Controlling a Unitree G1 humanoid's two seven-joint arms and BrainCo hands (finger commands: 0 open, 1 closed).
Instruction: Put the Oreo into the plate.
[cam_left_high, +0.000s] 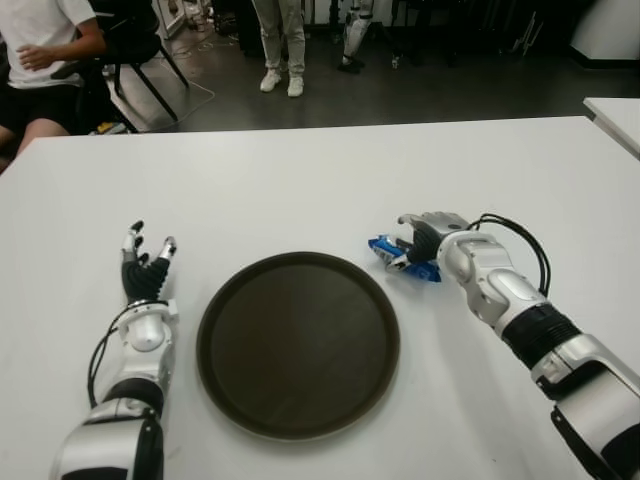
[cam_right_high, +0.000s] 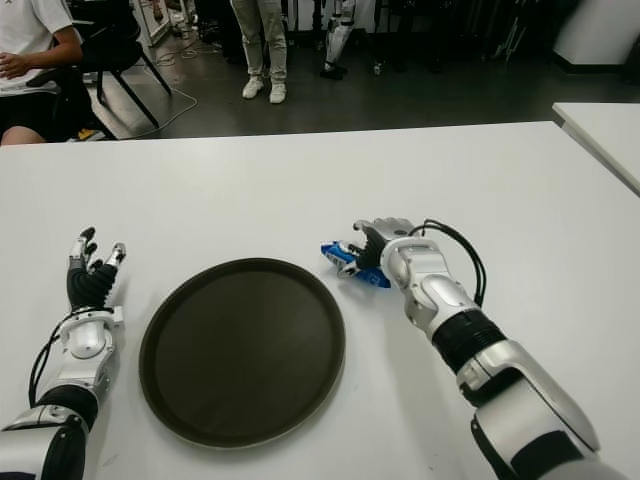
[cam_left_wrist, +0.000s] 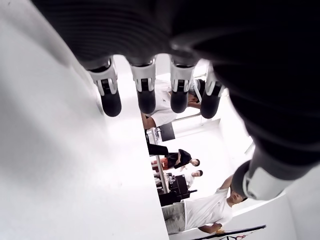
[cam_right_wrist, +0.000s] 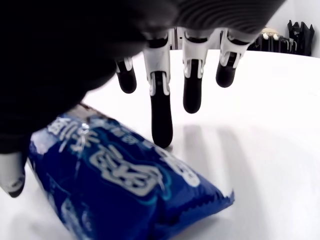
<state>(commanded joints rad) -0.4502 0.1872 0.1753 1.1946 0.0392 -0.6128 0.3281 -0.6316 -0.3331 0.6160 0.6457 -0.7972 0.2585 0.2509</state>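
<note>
So, eye views: the blue Oreo pack (cam_left_high: 404, 258) lies on the white desk (cam_left_high: 300, 180) just right of the round brown plate (cam_left_high: 298, 343), near the desk's middle. Right hand (cam_left_high: 428, 238) sits over the pack's right end. Left hand (cam_left_high: 146, 270) shows left of the plate.

Left wrist view: fingers (cam_left_wrist: 146, 92) straight, apart, holding nothing.

Right wrist view: fingers (cam_right_wrist: 161, 107) spread above the pack, one tip by its far edge, thumb near; not clamped yet. Risk, imo: glossy wrapper slides away or crumples w/ a partial pinch, dropping short of the plate.
</note>
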